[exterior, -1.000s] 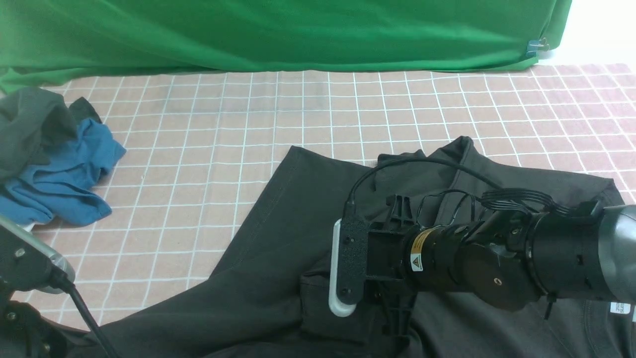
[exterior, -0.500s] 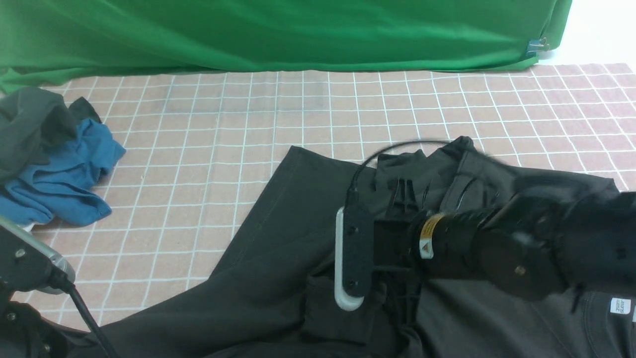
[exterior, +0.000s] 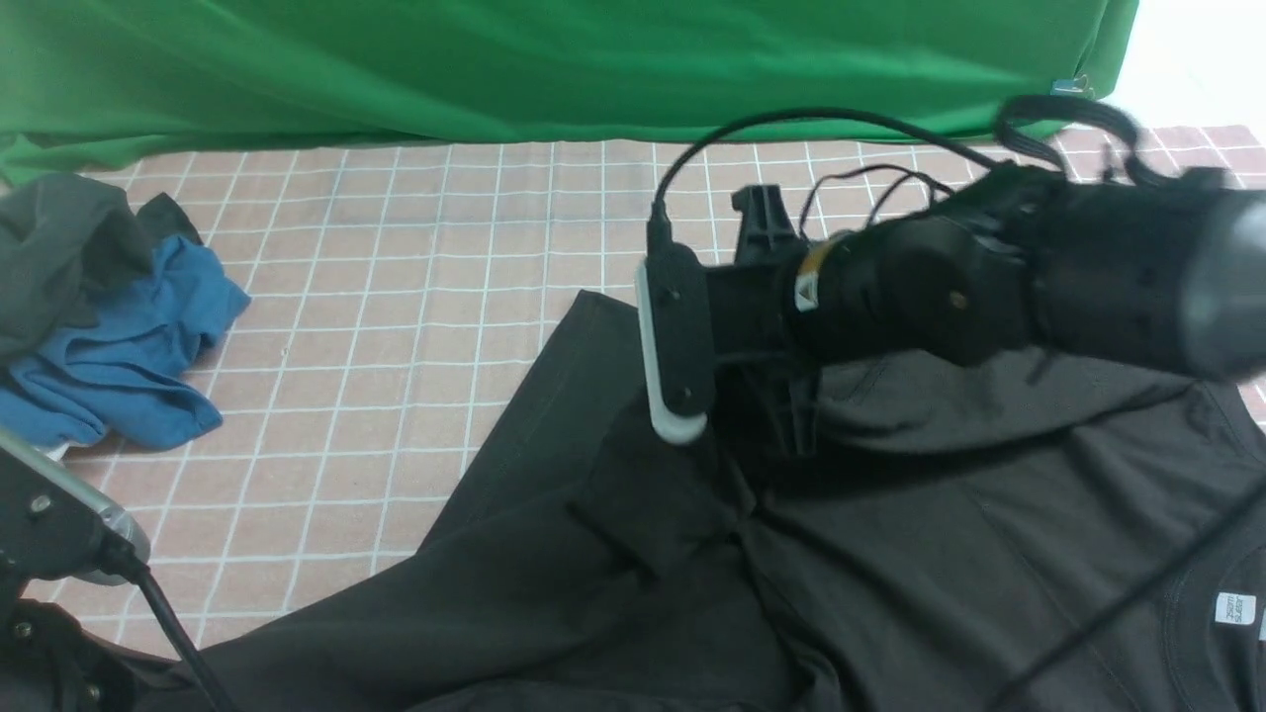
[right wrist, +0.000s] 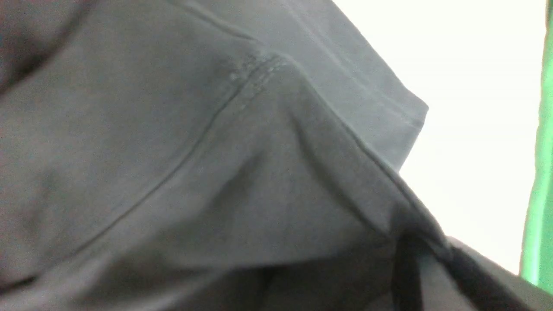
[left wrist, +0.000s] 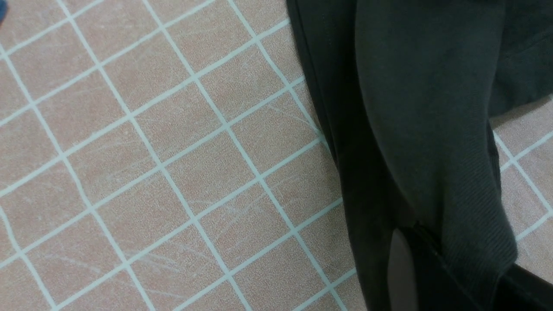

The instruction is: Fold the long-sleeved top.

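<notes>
free — bench (exterior: 396, 257) middle and far edge, bare checks | blocked — left edge: blue garment (exterior: 129, 366) heap; near-right corner: long-sleeved top (exterior: 940, 554) spread

Blue garment (exterior: 129, 356) (crumpled), green backdrop (exterior: 495, 59), checked cloth (exterior: 445, 247)

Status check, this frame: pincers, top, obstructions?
Both shut: left pincer and right pincer each grip the long-sleeved top. Fabric tented under the right one. The blue garment lies apart; nothing blocking.
</notes>
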Robot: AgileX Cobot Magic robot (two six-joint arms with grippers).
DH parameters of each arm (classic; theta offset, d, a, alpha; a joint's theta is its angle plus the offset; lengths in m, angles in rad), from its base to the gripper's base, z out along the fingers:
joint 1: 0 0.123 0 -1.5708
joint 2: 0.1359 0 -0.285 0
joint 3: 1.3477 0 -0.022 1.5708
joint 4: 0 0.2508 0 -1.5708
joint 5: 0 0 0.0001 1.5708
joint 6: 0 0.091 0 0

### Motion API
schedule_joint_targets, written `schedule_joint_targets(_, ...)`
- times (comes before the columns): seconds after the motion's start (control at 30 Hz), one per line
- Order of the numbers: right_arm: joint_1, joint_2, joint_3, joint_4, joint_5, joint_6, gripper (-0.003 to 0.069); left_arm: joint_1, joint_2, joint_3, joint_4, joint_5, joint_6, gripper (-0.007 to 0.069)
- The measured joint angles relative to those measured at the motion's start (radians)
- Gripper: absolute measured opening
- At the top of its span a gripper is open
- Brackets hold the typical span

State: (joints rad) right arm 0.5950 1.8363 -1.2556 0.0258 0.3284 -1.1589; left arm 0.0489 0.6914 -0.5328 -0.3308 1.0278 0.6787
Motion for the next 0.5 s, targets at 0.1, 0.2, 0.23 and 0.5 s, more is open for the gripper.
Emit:
schedule_joint_targets(0.1,-0.027,0.04,-0.009,0.0,-0.098,0.005,0.0217,0.0,0.0,0.0,0.0,0.0,0.0,0.0021)
schedule_joint_targets(0.2,-0.047,0.057,-0.009,0.0,-0.181,0.027,0.038,0.0,0.0,0.0,0.0,0.001,0.0,0.0021)
schedule_joint_targets(0.23,-0.055,0.061,-0.009,0.0,-0.211,0.047,0.0451,0.0,0.0,0.0,0.0,0.001,0.0,0.0021)
schedule_joint_targets(0.5,-0.036,-0.056,-0.015,-0.001,-0.043,0.571,0.053,0.0,0.0,0.0,0.013,0.001,0.0,0.0021)
